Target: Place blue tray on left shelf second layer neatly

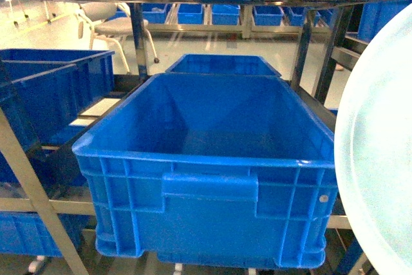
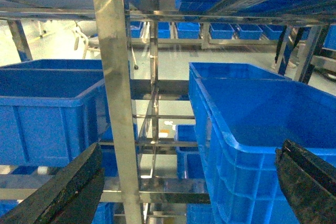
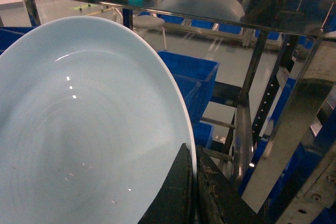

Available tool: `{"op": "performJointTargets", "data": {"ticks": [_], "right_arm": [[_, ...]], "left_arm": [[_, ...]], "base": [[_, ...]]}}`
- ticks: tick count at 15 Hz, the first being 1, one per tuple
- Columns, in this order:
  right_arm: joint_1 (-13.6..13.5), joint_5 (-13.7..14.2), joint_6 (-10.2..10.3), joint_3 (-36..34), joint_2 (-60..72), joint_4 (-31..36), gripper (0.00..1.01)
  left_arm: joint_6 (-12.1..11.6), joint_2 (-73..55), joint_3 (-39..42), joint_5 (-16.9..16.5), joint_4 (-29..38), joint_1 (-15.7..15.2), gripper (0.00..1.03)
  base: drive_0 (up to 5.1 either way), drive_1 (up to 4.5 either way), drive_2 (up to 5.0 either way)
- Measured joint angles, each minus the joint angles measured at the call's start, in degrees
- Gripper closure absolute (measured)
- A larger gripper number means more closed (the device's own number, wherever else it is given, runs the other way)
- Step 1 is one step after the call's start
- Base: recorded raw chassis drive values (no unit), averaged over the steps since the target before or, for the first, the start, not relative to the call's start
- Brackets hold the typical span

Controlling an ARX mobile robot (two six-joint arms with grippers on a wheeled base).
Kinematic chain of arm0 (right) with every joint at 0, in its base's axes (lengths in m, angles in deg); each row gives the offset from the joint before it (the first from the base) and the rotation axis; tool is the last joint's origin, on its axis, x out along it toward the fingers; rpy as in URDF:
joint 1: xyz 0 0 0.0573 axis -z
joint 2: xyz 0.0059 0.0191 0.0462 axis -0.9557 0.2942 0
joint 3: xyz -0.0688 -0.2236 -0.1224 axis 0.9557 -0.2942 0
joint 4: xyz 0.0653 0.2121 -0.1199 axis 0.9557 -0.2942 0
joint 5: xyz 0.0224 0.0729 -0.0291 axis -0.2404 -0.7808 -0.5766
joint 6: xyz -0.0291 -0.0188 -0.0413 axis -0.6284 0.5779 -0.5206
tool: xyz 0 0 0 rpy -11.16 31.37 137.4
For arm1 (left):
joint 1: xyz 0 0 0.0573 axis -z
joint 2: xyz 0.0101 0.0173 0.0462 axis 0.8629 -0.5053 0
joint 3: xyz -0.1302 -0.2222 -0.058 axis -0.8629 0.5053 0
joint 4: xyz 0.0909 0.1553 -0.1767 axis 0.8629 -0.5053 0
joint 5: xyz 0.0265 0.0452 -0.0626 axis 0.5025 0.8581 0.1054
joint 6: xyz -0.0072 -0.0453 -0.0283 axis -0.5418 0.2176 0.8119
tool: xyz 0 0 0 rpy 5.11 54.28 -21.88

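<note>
Now right jaws (image 3: 193, 182) pinching blue tray (image 3: 79, 129) rim; left jaws (image 2: 194, 182) spread, beside shelf post (image 2: 118, 103).

The right gripper (image 3: 193, 182) has its two dark fingers (image 3: 176, 192) pinched tight on the rim of the blue tray (image 3: 84, 129), one on the inner face, one behind the edge, holding it tilted nearly upright at the right side of the head view. The left gripper (image 2: 189, 192) carries nothing: its black fingers (image 2: 68, 192) stand spread wide, one low at the left and one low at the right of its wrist view.
</note>
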Motion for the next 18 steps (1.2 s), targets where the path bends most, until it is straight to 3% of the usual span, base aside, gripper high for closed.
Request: {"op": "performJointTargets", "data": {"ticks": [18], "right_arm": [[0.00, 0.00, 0.00, 0.00, 0.26, -0.02, 0.99]], "left_arm": [[0.00, 0.00, 0.00, 0.00, -0.07, 0.00, 0.05]], "base": [[0.0, 0.00, 0.0]]}}
